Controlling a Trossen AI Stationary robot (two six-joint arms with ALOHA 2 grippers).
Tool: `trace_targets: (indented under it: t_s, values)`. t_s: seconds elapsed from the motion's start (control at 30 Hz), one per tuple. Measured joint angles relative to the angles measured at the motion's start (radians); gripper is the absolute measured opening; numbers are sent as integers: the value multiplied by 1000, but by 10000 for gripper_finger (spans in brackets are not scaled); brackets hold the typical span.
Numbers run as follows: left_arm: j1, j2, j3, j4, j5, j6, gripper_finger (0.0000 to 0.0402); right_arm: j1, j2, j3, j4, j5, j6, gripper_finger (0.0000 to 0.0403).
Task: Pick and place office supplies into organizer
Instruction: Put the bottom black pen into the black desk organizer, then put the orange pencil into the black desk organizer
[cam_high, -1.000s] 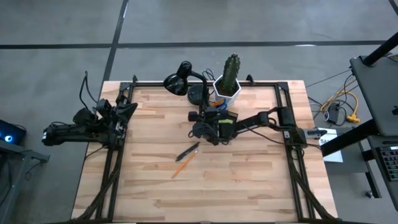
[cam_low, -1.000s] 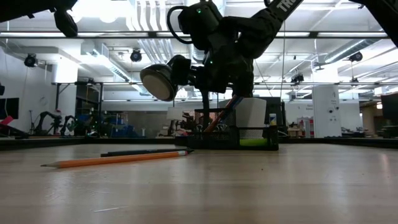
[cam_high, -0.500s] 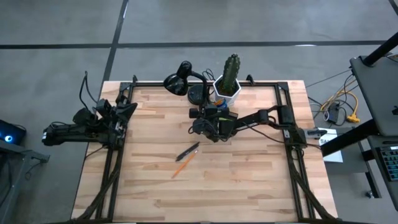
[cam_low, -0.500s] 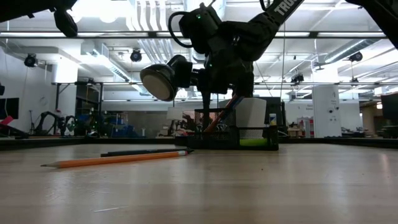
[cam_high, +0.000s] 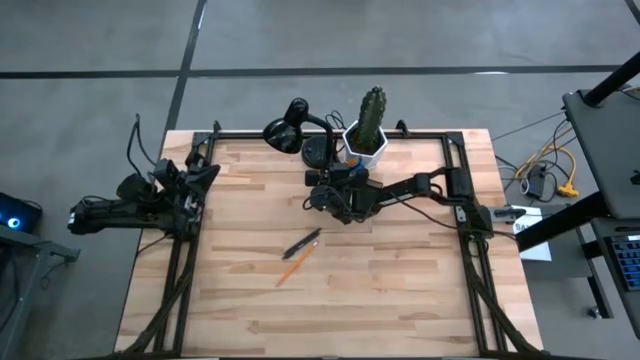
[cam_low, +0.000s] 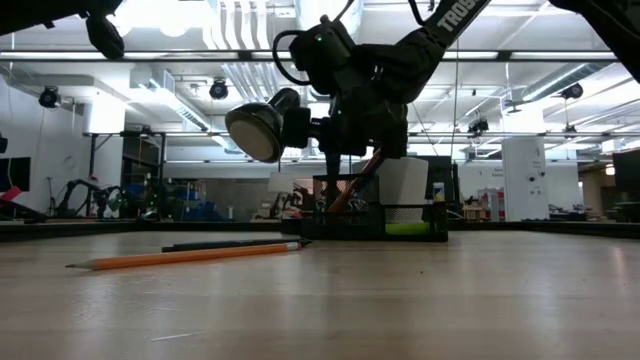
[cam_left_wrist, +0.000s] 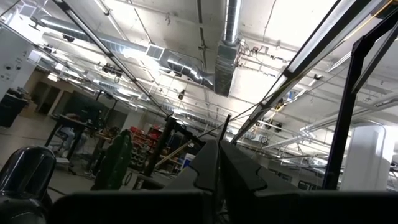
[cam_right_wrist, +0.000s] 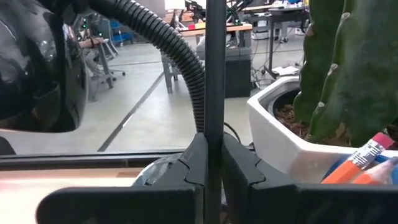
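Overhead, right gripper (cam_high: 335, 190) above organizer (cam_low: 380, 222).

pencil (cam_high: 291, 268) beside pen (cam_high: 301, 243), organizer (cam_low: 385, 220) before cactus pot (cam_high: 367, 142)

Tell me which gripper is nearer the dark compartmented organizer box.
Right. The right gripper hangs directly over the organizer box; the left gripper waits at the table's left edge, far off.

Right claw (cam_high: 322, 193) closed, reaching mid-table, left claw (cam_high: 205, 172) closed, parked at table's edge
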Motion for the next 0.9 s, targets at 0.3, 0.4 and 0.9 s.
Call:
trace_targets:
  t_s: [0.3,0.4,0.9]
  values:
    - [0,-3,0,-1,0,7,0,0,3,0,0,-1,-4,13]
    - [0,-3,0,-1,0,7,0,0,8,0,-1,-2,-4,13]
    - [0,-3,0,-1,0,9,0,4,14,0,0,-3,-1,80]
